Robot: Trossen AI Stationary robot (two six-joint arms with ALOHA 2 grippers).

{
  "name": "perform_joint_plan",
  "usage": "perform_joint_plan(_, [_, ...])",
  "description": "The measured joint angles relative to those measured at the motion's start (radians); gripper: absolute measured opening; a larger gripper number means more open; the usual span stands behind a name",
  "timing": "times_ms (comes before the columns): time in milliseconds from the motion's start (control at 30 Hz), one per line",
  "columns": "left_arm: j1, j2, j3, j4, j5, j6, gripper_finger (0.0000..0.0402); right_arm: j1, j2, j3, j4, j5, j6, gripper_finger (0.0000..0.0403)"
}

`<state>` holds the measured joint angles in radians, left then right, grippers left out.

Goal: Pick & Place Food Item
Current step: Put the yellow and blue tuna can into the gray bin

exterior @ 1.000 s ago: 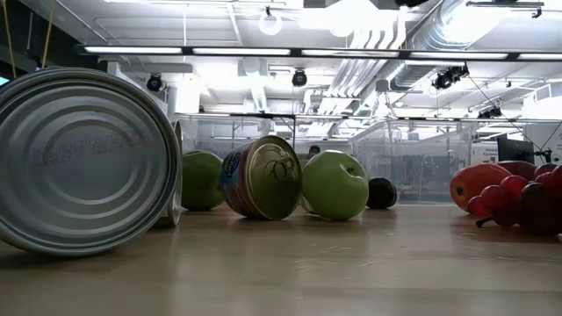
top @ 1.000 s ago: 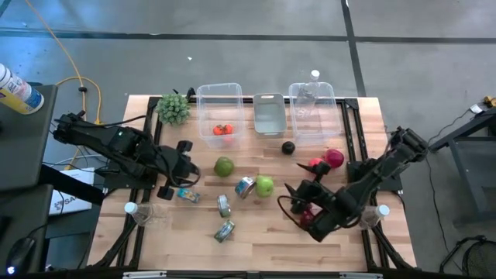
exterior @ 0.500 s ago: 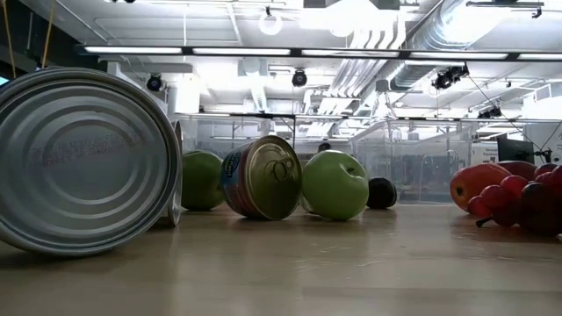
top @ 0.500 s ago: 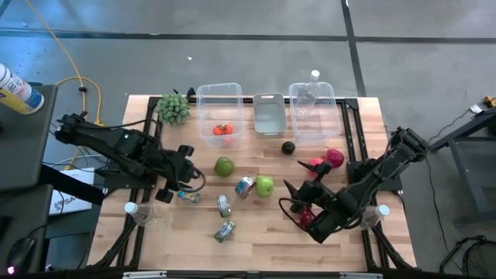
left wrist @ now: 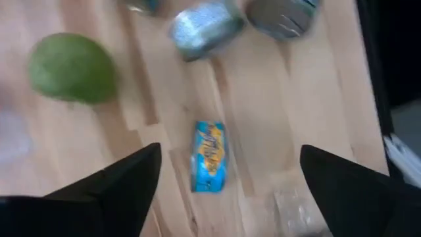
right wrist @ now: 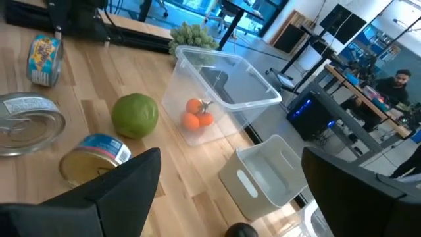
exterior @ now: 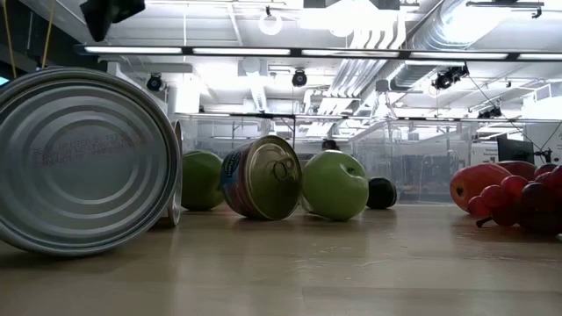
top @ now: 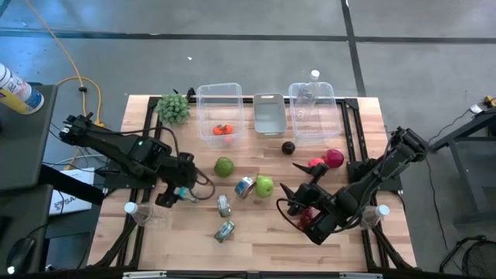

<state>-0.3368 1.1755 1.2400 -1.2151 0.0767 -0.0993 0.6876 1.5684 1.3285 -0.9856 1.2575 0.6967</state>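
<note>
The left gripper [left wrist: 223, 172] hangs with its fingers [left wrist: 118, 184] spread wide above a small blue-and-yellow can [left wrist: 210, 157] lying on its side on the tabletop [top: 263, 236], gripping nothing. A green lime [top: 224, 166] and two more tins [top: 222, 205] lie just beyond the can toward the middle. On the right side, the right gripper [top: 297, 209] also holds its fingers apart and empty, poised near a cluster of red fruit [top: 309, 216]. At the far edge stands a clear plastic bin [top: 218, 97] holding small tomatoes [top: 222, 130], with a green apple [top: 264, 186] at mid-table.
</note>
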Motion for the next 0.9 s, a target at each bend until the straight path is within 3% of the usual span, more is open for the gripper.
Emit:
perform_joint_plan(300, [0.01,-0.01,-0.008,-0.007,-0.007,0.05,0.0364,-0.016,0.0,0.0,0.076,-0.003,-0.047,0.0357])
perform_joint_plan(533, [0.024,-0.016,-0.114,0.107,-0.007,0.17,0.0364,-0.049,0.0,0.0,0.078,0.016,-0.047,0.0357])
perform_joint_plan(900, [0.046,-0.093,-0.253,0.192,0.007,0.177,0.0364,-0.119,0.0,0.0,0.08,-0.006,-0.076,0.0357])
